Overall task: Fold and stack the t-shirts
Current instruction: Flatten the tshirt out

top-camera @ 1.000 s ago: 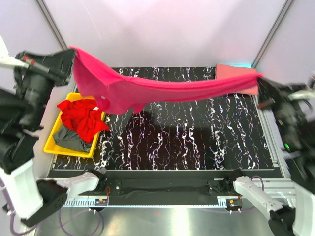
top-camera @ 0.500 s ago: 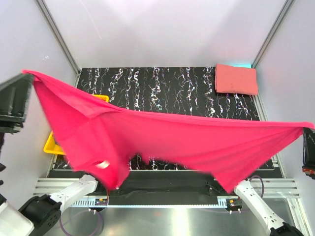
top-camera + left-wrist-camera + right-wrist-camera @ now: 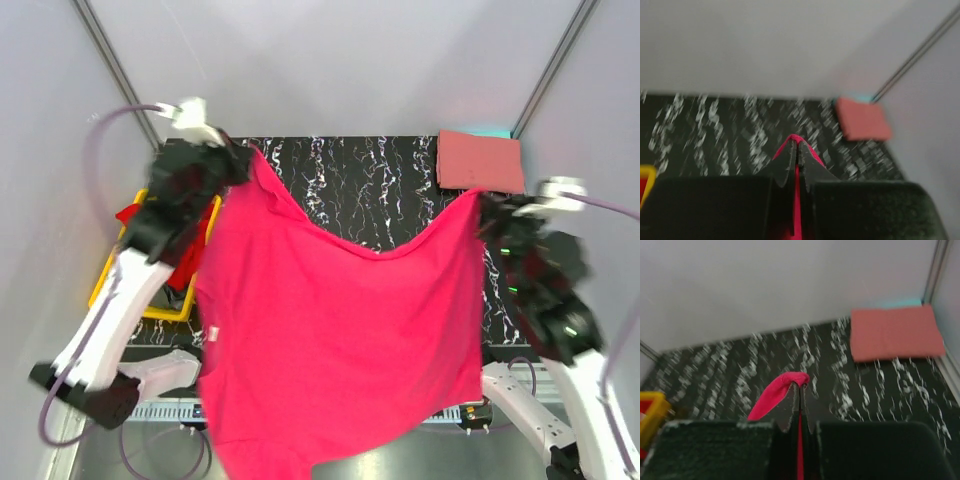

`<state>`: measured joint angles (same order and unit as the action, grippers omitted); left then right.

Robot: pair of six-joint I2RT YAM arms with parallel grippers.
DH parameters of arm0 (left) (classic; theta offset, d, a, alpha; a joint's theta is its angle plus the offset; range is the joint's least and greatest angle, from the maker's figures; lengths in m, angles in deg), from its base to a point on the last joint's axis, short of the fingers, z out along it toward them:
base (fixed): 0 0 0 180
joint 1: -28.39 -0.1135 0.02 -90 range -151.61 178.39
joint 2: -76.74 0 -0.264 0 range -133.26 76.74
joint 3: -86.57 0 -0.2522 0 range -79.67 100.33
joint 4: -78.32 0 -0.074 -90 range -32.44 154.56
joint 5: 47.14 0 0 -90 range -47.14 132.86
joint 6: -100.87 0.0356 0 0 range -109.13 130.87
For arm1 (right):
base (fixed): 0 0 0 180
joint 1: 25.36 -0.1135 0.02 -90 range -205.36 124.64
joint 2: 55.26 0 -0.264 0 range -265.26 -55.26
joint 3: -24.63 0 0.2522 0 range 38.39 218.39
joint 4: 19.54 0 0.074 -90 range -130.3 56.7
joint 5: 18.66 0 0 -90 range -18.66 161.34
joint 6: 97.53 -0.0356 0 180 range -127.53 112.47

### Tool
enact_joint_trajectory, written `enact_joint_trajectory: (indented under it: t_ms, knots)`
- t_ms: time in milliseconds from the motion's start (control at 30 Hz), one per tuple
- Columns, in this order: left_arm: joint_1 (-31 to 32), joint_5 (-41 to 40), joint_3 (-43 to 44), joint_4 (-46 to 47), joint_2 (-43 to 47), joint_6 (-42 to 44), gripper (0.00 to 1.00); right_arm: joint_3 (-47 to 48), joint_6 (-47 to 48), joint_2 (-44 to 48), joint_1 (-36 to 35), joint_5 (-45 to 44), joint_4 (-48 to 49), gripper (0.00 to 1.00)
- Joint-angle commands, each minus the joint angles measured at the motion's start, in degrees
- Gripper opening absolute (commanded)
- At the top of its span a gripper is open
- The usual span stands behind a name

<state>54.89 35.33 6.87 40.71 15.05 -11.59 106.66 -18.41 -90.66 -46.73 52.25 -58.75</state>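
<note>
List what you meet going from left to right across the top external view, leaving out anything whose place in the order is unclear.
yellow bin → left gripper → magenta t-shirt, hanging spread between the arms → folded salmon t-shirt at the table's far right corner

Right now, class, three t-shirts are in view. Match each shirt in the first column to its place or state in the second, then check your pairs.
Things:
1. magenta t-shirt
2. salmon t-shirt
3. red t-shirt

Places or states:
A. crumpled in the yellow bin
B. folded at the far right corner of the table
C. hanging spread, pinched by the left fingers and the right fingers

Pairs: 1-C, 2-B, 3-A
</note>
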Motion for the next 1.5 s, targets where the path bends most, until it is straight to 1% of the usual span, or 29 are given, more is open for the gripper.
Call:
enact_joint_trajectory:
  t_ms: [0,33,67,100,133,167,200,233,267,300,333,367,433,467,633,800,833,967,1000,1067,1133,1167,1233,1267,1333,1367,1400,1433,1467]
  knots:
    - [-1.80,-4.69,-10.39,7.32,-4.99,2.68,0.00,-13.30,0.42,-1.69,0.01,-4.63,8.73,0.00]
    - [-2.15,-4.77,-12.08,8.38,-6.84,2.60,0.00,-19.43,0.07,-2.56,-0.08,-5.86,13.63,0.00]
    - [-2.59,-4.34,-13.58,9.52,-8.95,2.33,0.00,-22.19,-0.11,-4.83,0.01,-6.39,16.81,0.00]
    - [-3.90,-3.90,-15.16,11.10,-14.02,2.16,0.00,-24.65,-0.20,-6.51,0.01,-7.44,23.89,0.00]
    - [-4.78,-3.11,-15.00,11.29,-17.12,1.72,0.00,-27.98,-0.20,-8.61,0.27,-7.89,27.79,0.00]
    - [-5.58,-1.36,-14.30,11.20,-20.19,0.93,0.00,-28.80,-0.64,-13.94,0.71,-7.80,30.35,0.00]
    - [-6.98,-0.56,-12.12,11.11,-26.40,0.75,0.00,-29.07,-1.07,-17.22,1.93,-6.58,32.64,0.00]
    - [-7.69,0.05,-10.62,10.94,-29.51,0.49,0.00,-28.46,-2.47,-20.73,5.42,-0.83,36.31,0.00]
    - [-8.30,1.89,-9.21,11.02,-32.24,0.31,0.00,-28.37,-3.62,-27.46,7.72,2.27,38.87,0.00]
    - [-9.35,2.86,-6.07,11.29,-37.14,0.31,0.00,-28.28,-4.76,-31.10,9.57,5.00,41.68,0.00]
    - [-9.80,3.31,-4.47,11.29,-39.27,0.40,0.00,-27.24,-7.12,-34.44,11.24,9.12,46.15,0.00]
    - [-10.15,3.31,-2.80,11.20,-41.30,0.83,0.00,-26.18,-7.84,-40.91,13.87,10.29,47.41,0.00]
    - [-11.47,3.31,2.39,10.50,-46.31,1.19,0.00,-22.77,-8.02,-46.23,15.64,12.57,50.13,0.00]
    - [-11.91,3.31,4.06,10.24,-47.63,1.01,0.00,-21.61,-7.67,-50.17,16.78,13.72,51.02,0.00]
    - [-14.72,5.68,14.69,10.59,-54.93,0.93,0.00,-11.17,-4.96,-60.48,19.08,20.83,51.91,0.00]
    - [-14.81,7.18,23.21,11.29,-59.58,1.54,0.00,-3.33,-2.05,-68.48,20.13,21.47,50.68,0.00]
    - [-14.81,7.18,24.62,11.03,-60.47,1.80,0.00,-0.27,-1.26,-69.62,20.48,21.64,49.11,0.00]
    - [-14.99,7.18,31.48,9.10,-65.65,2.68,0.00,5.11,-0.29,-74.98,21.01,22.34,46.99,0.00]
    - [-15.07,7.18,33.50,7.61,-66.79,2.42,0.00,5.64,-0.29,-75.34,21.01,22.87,46.90,0.00]
    - [-15.08,6.74,33.69,6.81,-66.28,1.90,0.00,6.61,-0.03,-74.74,21.01,24.71,46.02,0.00]
    - [-15.08,5.69,32.38,6.63,-62.86,1.80,0.00,8.71,0.06,-73.16,21.01,25.33,41.90,0.00]
    - [-15.08,4.90,32.03,6.46,-61.20,1.80,0.00,9.42,-0.02,-70.10,21.01,24.90,40.15,0.00]
    - [-15.08,4.28,31.50,4.70,-55.31,2.33,0.00,10.30,-0.64,-65.61,21.01,22.80,35.24,0.00]
    - [-14.99,4.45,30.97,4.26,-52.94,2.51,0.00,10.48,-0.73,-60.02,21.01,22.09,33.64,0.00]
    - [-14.90,5.33,27.55,4.43,-43.99,3.03,0.00,11.09,-0.38,-54.02,21.01,21.12,28.46,0.00]
    - [-14.81,5.85,24.32,4.61,-37.60,3.47,0.00,11.53,-0.20,-48.42,20.93,20.85,26.44,0.00]
    - [-14.64,6.21,22.55,5.39,-34.32,3.56,0.00,12.67,0.32,-45.75,21.01,20.50,21.46,0.00]
    - [-14.55,6.99,20.70,5.83,-31.07,3.74,0.00,13.29,0.50,-40.59,20.93,20.50,19.41,0.00]
    - [-14.46,7.18,18.94,6.27,-27.90,3.74,0.00,13.90,0.76,-38.28,21.01,20.67,17.21,0.00]
